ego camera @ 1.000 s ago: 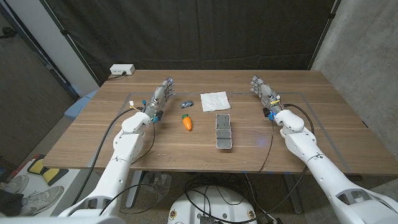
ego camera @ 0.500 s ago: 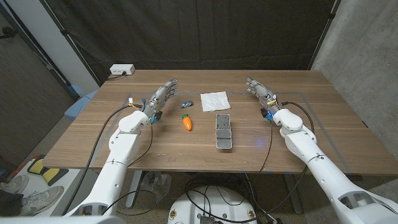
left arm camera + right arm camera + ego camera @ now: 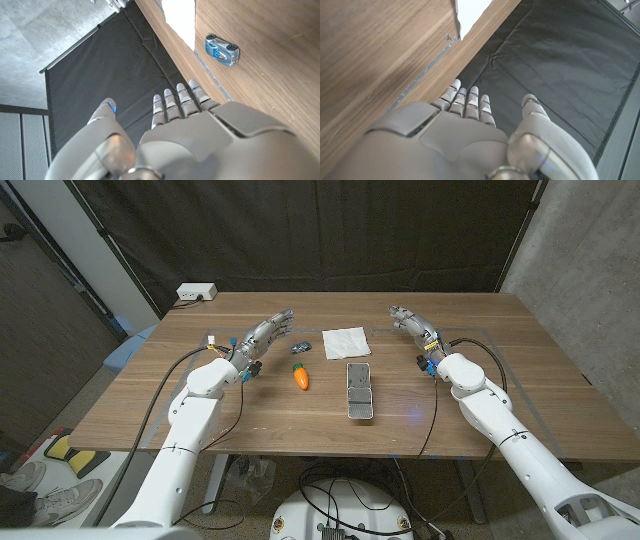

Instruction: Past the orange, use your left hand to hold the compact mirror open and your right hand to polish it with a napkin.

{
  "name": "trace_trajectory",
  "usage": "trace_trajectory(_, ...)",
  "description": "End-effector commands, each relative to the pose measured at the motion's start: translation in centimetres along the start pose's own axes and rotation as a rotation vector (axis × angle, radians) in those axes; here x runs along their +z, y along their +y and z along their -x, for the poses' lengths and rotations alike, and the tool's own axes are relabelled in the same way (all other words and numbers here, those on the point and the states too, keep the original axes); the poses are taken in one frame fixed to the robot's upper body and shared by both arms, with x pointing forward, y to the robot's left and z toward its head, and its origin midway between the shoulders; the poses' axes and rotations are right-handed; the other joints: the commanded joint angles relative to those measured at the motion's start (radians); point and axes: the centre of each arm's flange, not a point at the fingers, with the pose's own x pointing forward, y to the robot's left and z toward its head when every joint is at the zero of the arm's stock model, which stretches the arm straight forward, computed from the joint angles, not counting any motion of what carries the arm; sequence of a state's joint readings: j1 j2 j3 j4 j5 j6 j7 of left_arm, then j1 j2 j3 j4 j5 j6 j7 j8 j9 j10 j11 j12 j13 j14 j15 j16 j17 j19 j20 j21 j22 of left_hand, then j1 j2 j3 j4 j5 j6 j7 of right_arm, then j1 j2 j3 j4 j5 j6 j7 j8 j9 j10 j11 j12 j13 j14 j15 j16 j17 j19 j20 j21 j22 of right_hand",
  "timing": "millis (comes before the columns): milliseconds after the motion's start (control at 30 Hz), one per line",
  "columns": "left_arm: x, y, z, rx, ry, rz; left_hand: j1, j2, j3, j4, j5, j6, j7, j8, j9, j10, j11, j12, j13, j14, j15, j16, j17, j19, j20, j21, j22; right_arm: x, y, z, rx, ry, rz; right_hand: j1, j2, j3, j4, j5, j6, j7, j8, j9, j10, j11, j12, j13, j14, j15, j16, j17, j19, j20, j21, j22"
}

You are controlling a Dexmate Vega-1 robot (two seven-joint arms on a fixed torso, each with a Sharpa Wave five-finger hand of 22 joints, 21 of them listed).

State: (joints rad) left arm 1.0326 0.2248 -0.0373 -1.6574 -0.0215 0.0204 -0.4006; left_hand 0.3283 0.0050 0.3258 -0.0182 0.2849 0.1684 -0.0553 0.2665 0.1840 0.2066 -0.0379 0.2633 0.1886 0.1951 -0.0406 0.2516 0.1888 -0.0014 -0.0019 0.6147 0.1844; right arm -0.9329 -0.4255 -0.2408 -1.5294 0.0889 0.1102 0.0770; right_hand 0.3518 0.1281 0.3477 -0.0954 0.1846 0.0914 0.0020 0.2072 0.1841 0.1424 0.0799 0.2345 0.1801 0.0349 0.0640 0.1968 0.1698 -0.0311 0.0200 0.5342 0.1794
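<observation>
Above table | L hand (image 3: 268, 332) fingers apart, empty | R hand (image 3: 411, 321) same

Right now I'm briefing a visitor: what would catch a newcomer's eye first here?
The two raised hands, left hand and right hand, open above the table's far half. Between them lie a white napkin, an orange carrot toy and a grey compact mirror, with a small blue toy car beside the left hand's fingertips.

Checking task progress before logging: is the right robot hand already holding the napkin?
No: in the head view the white napkin lies flat on the table, apart from the right robot hand, whose fingers are spread and hold nothing.
</observation>
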Motion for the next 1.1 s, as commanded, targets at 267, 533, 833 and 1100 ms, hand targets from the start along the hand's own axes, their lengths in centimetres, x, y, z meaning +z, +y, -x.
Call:
trace_trajectory(267, 1.9, -2.7, 2.0, -0.134, -0.014, -0.068, 0.02, 0.001, 0.003, -0.014, -0.005, 0.025, 0.003, 0.005, 0.005, 0.028, -0.001, 0.007, 0.003, 0.029, -0.005, 0.003, 0.001, 0.021, -0.011, 0.01, 0.0, 2.3, 1.9, 1.2, 0.029, -0.016, 0.143, 0.02, 0.001, 0.007, -0.014, -0.002, 0.013, -0.001, 0.002, 0.002, 0.015, -0.005, 0.007, 0.005, 0.011, 0.0, 0.0, 0.003, -0.003, 0.006, -0.003, 0.004)
trace_trajectory(533, 1.8, -4.1, 2.0, -0.217, 0.007, -0.073, 0.025, 0.003, 0.004, -0.017, -0.007, 0.026, 0.004, 0.002, 0.005, 0.027, -0.003, 0.003, 0.003, 0.03, -0.006, 0.0, 0.001, 0.022, -0.011, 0.008, 0.0, 3.2, 2.7, 1.5, 0.045, -0.019, 0.205, 0.028, 0.002, 0.009, -0.019, -0.003, 0.016, -0.003, 0.001, 0.002, 0.018, -0.008, 0.006, 0.005, 0.016, -0.001, -0.001, 0.003, 0.0, 0.005, -0.005, 0.004)
trace_trajectory(833, 1.4, -6.1, 2.1, -0.316, 0.044, -0.058, 0.032, 0.005, 0.005, -0.02, -0.01, 0.027, 0.002, -0.001, 0.005, 0.031, -0.003, 0.0, 0.004, 0.039, -0.007, 0.0, 0.001, 0.029, -0.01, 0.008, 0.0, 4.3, 3.9, 1.1, 0.074, -0.027, 0.308, 0.035, 0.004, 0.012, -0.024, -0.003, 0.021, -0.006, 0.001, 0.002, 0.022, -0.015, 0.006, 0.005, 0.021, -0.004, -0.001, 0.003, 0.004, 0.005, -0.007, 0.004)
trace_trajectory(1100, 1.0, -7.3, 2.5, -0.382, 0.071, -0.036, 0.041, 0.004, 0.005, -0.025, -0.013, 0.031, 0.008, -0.004, 0.006, 0.035, 0.002, -0.005, 0.004, 0.054, -0.009, 0.0, 0.001, 0.052, -0.003, 0.014, 0.0, 5.3, 4.9, 0.2, 0.107, -0.031, 0.395, 0.041, 0.006, 0.014, -0.028, -0.003, 0.025, -0.009, 0.001, 0.003, 0.029, -0.022, 0.006, 0.005, 0.026, -0.01, -0.002, 0.003, 0.008, 0.002, -0.008, 0.004)
